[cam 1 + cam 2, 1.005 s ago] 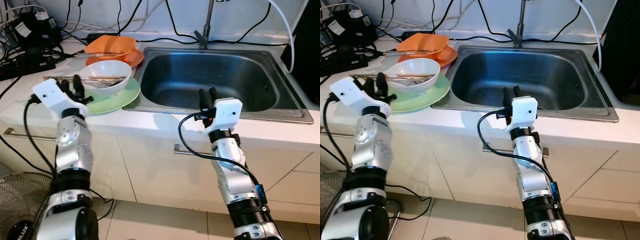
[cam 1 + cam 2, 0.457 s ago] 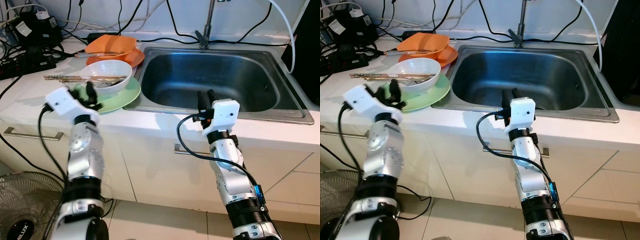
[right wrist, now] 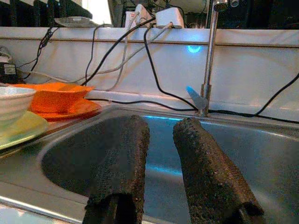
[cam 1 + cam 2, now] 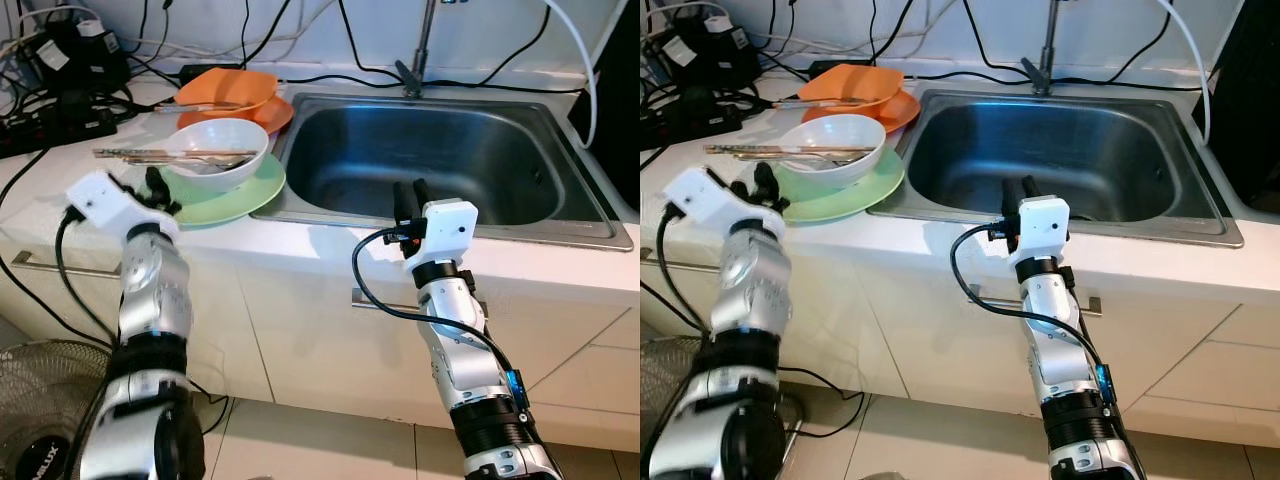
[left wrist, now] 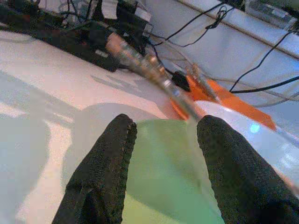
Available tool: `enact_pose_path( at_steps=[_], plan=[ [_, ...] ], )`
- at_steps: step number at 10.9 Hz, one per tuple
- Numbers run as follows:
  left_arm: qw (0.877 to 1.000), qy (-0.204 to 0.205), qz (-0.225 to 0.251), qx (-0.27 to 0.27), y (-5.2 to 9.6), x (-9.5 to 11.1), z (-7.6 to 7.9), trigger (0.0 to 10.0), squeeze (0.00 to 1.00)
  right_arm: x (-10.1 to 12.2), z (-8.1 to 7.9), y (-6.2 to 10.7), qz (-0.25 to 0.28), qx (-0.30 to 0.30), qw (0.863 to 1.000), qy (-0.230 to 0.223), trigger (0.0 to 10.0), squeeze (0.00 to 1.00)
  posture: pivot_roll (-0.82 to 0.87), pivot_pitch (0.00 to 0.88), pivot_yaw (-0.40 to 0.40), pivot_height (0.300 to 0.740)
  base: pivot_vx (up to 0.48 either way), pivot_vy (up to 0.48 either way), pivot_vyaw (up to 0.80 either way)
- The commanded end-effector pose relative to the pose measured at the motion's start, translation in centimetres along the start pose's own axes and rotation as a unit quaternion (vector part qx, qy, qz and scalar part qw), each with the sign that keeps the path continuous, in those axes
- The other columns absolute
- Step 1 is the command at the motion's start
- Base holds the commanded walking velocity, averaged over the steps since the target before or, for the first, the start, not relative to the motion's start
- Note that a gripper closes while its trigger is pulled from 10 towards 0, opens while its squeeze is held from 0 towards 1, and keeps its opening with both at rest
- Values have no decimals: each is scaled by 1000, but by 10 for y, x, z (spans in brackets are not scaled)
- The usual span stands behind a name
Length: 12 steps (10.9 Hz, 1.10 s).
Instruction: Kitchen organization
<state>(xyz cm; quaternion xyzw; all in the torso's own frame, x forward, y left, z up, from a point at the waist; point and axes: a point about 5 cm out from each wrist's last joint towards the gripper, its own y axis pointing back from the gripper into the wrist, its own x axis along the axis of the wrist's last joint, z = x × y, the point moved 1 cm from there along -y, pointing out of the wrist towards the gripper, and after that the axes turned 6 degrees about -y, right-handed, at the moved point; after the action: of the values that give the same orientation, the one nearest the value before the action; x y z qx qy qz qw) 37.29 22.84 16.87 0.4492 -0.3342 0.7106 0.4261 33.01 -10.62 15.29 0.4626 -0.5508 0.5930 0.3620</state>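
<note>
Right gripper (image 4: 409,192) parked at the near sink (image 4: 560,222) rim, fingers parted a little, empty; unchanged over the last second. Left gripper (image 4: 160,190) has swung out, in, and back left; it now sits at the green plate's (image 4: 245,197) near-left edge, fingers spread, holding nothing. White bowl (image 4: 215,143) with chopsticks (image 4: 130,153) rests on that plate. Farther off, the orange dishes (image 4: 225,92). Likely lining up a grasp on the chopsticks; nothing moved yet.

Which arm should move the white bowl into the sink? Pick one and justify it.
Left. The left tool is open at the green plate's rim, just short of the white bowl. The right tool sits at the sink's front edge, farther from the dishes.
</note>
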Motion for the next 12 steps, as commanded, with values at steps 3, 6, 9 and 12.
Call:
enact_pose_path(
  at_steps=[3, 6, 9, 12],
  plan=[
    [1000, -2, 14, 8, -11, 10, 0, 10000, 0, 4, -1, -2, 8, 3, 1000, -1, 10000, 0, 76, 0, 53, 740, 0, 0, 0],
    [999, -9, 10, 42, -17, 11, -10, 10000, 0, 3, 0, -1, 7, 2, 1000, -1, 10000, 0, 72, 0, 52, 740, 0, 0, 0],
    [999, -10, 19, 45, -21, 17, -9, 4667, 0, 3, 0, 0, 6, 3, 1000, -1, 10000, 0, 69, 0, 50, 740, 0, 0, 0],
    [999, -5, 23, 48, -22, 17, -7, 0, 0, 3, 0, -1, 7, 2, 1000, -1, 10000, 0, 66, 0, 49, 740, 0, 0, 0]
  ],
)
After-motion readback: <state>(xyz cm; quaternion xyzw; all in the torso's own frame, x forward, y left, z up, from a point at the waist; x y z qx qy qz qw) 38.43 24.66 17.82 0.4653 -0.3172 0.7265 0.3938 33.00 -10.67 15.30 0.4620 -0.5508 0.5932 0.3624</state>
